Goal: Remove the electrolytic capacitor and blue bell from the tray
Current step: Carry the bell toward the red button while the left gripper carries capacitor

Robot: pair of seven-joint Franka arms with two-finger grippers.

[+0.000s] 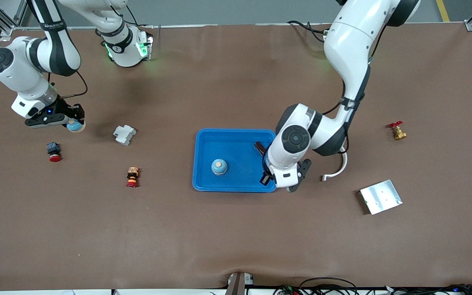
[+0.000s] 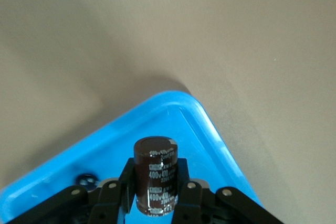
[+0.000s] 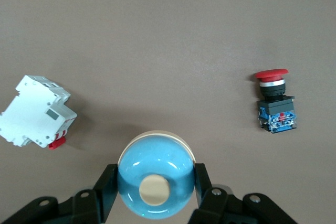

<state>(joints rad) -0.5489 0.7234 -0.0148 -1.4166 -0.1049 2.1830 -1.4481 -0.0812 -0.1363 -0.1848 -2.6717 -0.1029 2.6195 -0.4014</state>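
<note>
- Over the tray's (image 1: 236,135) edge toward the left arm's end, the left tool (image 2: 157,195) pinches the electrolytic capacitor (image 2: 156,174), can on its side between the pads, printed side showing in the left wrist view.
- Step in hand, as I judge it: carry the capacitor out over the rim and set it on bare worktop (image 1: 236,237). Do it well by lifting enough to clear the raised rim, keeping the can level so it does not twist in the pads, and lowering until it touches before the tool spreads.
- A good drop spot looks like the brown worktop just past the tray, short of the white curved part (image 1: 336,171) and the silver plate (image 1: 380,196).
- Over the worktop at the right arm's end, well apart from the tray, the right tool (image 3: 156,192) is pinching a blue bell (image 3: 156,182), dome squeezed on both sides, cream button facing the wrist camera.
- Below that bell is bare worktop, with the white breaker (image 3: 37,111) to one side and the red pushbutton (image 3: 274,100) to the other; either could be nudged if the bell rolls on release, so lower it flat.
- A second blue bell (image 1: 219,166) sits inside the tray, well apart from both tools; nothing touches it.
- A small dark round item (image 2: 85,180) lies in the tray near the left tool; cannot tell what it is.
- An orange-and-red stacked part (image 1: 132,176) and a brass valve (image 1: 397,131) lie on the worktop, away from the action.
</note>
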